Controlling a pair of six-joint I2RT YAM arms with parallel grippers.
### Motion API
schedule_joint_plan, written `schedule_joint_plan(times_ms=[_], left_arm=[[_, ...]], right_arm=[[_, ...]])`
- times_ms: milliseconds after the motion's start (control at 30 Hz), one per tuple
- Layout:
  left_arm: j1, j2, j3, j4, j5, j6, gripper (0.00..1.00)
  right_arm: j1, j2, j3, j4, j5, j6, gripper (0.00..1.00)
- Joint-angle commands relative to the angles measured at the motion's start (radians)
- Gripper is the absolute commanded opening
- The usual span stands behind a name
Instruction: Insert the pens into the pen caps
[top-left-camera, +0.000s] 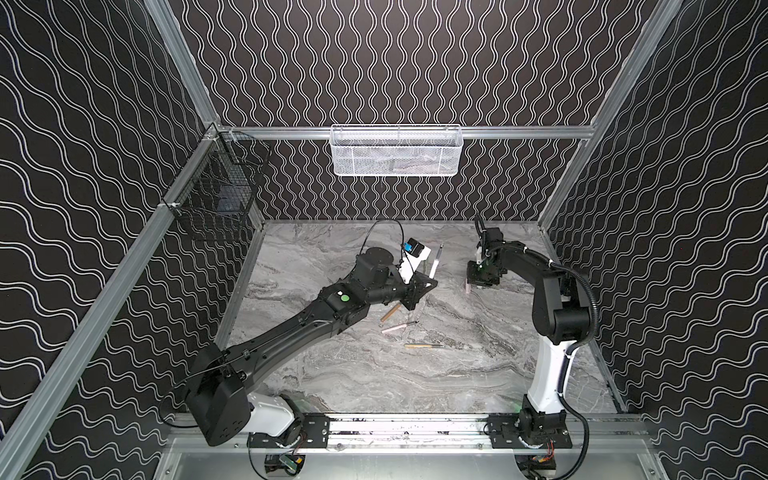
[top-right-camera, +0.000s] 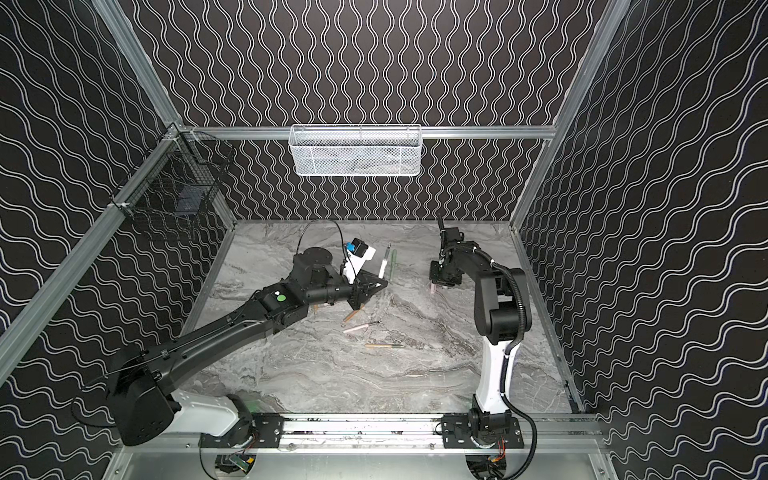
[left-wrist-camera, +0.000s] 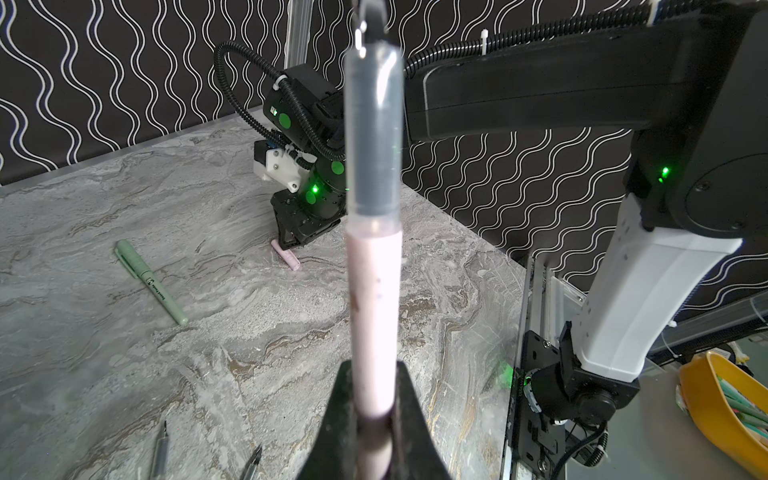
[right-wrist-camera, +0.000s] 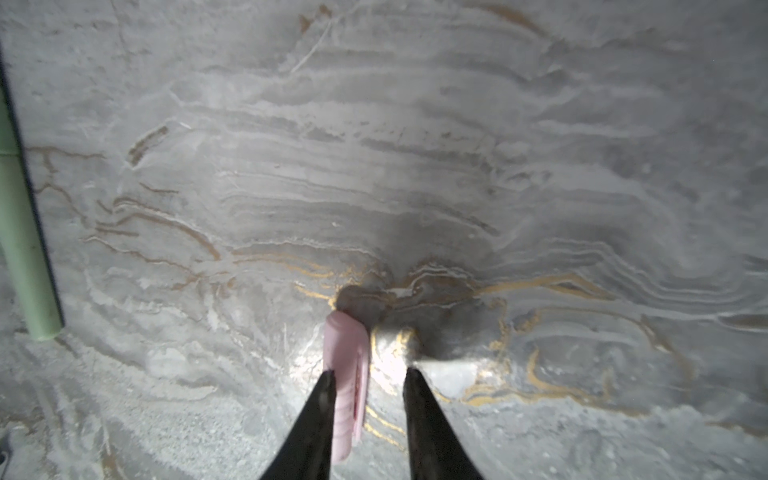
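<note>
- The pink pen (left-wrist-camera: 374, 299) is held off the table (top-left-camera: 478, 374), pinched in the left gripper (left-wrist-camera: 372, 369). The jaws press tight on its barrel, and the dark tip points away from the wrist.
- The left arm (top-left-camera: 291, 336) stretches long and low toward mid-table, wrist rolled so the pen slants toward the back wall.
- The pink cap (right-wrist-camera: 347, 365) lies flat between the spread jaws of the right gripper (right-wrist-camera: 370, 372). It touches one finger and the other stands clear (no grip).
- The right arm (top-left-camera: 552, 299) rises from its base, elbow bent over, gripper pointing straight down.
- A green pen (left-wrist-camera: 149, 286) lies between the two grippers.
- Nearer the front lie a tan pen (top-left-camera: 391, 312), a second pink pen (top-left-camera: 398, 328) and a second tan pen (top-left-camera: 422, 345).
</note>
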Motion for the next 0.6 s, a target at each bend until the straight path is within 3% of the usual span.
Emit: schedule_joint_plan(times_ms=[0, 467, 567], left_arm=[[0.0, 0.003, 0.011, 0.015, 0.004, 0.027, 0.0], [-0.002, -0.006, 0.008, 0.014, 0.003, 0.035, 0.0], [-0.002, -0.006, 0.006, 0.015, 0.002, 0.035, 0.0]], right_arm=[[0.002, 0.004, -0.008, -0.003, -0.006, 0.007, 0.31], [0.001, 0.018, -0.033, 0.021, 0.008, 0.017, 0.26], [0.003, 0.01, -0.035, 0.02, -0.008, 0.019, 0.31]])
